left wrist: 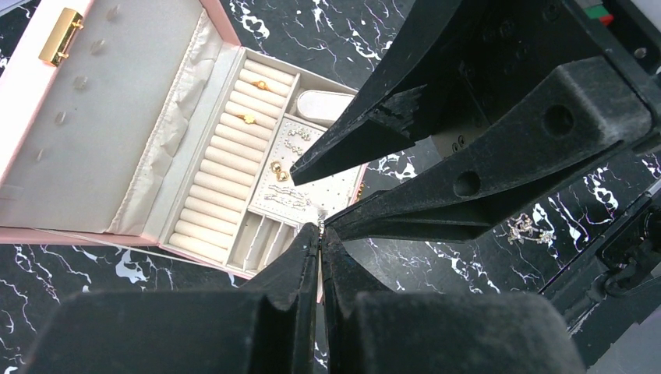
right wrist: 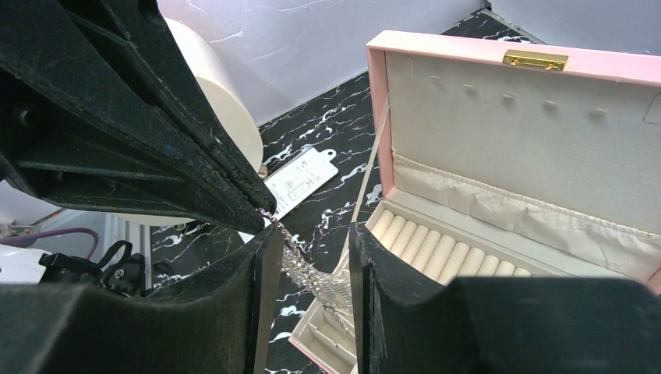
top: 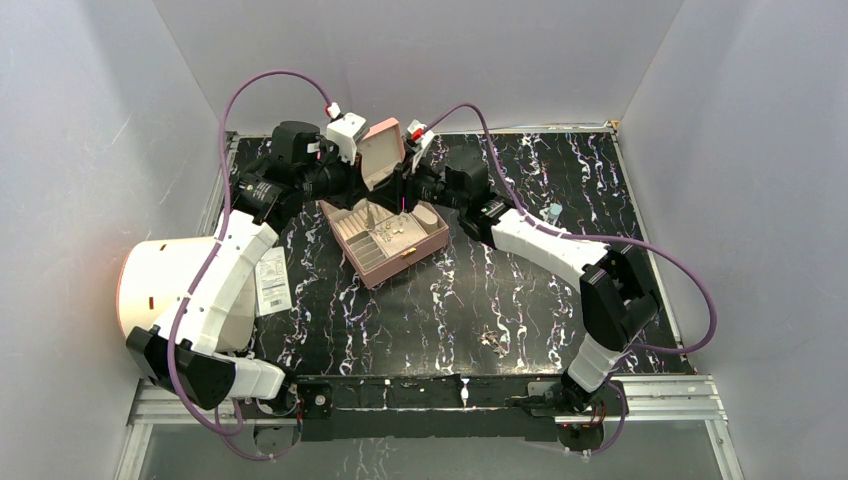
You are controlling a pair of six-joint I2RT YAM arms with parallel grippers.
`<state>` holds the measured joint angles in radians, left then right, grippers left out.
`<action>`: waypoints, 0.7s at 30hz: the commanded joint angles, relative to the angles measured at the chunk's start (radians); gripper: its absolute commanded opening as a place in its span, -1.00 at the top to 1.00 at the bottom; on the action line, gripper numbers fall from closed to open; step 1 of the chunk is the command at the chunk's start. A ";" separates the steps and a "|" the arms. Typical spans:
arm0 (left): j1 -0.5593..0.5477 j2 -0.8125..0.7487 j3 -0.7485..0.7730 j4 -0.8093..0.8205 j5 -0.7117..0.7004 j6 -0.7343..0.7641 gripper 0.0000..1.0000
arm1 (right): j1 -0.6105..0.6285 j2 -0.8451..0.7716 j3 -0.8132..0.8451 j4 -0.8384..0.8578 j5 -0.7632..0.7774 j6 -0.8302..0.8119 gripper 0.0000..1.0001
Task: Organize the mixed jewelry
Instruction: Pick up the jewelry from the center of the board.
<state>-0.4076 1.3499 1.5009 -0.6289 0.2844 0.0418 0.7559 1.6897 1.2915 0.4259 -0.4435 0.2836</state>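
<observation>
The left gripper (right wrist: 259, 204) is pinched tight on the top of a thin silvery chain (right wrist: 300, 266), which dangles above the open pink jewelry box (right wrist: 530, 132) near the back edge of the table (top: 440, 310). The right gripper (right wrist: 313, 232) has its jaws apart on either side of the chain, apparently not yet gripping it. This looks like steadying the chain before stowing it. Next it needs a gentle lowering into a box compartment without snagging. A small heap of loose jewelry (top: 492, 340) lies near the front edge.
</observation>
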 commanded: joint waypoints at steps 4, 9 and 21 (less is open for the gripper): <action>0.004 -0.030 0.037 0.014 0.016 -0.023 1.00 | 0.019 0.011 -0.015 0.111 0.036 -0.016 0.21; 0.004 -0.026 0.037 0.021 0.022 -0.033 1.00 | 0.023 0.055 0.017 0.133 0.045 -0.024 0.24; 0.003 -0.028 0.043 0.024 0.006 -0.035 1.00 | 0.030 0.065 -0.032 0.166 0.077 -0.009 0.46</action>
<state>-0.4076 1.3487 1.5013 -0.6262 0.2855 0.0093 0.7803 1.7832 1.2785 0.5076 -0.3859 0.2813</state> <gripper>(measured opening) 0.010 0.285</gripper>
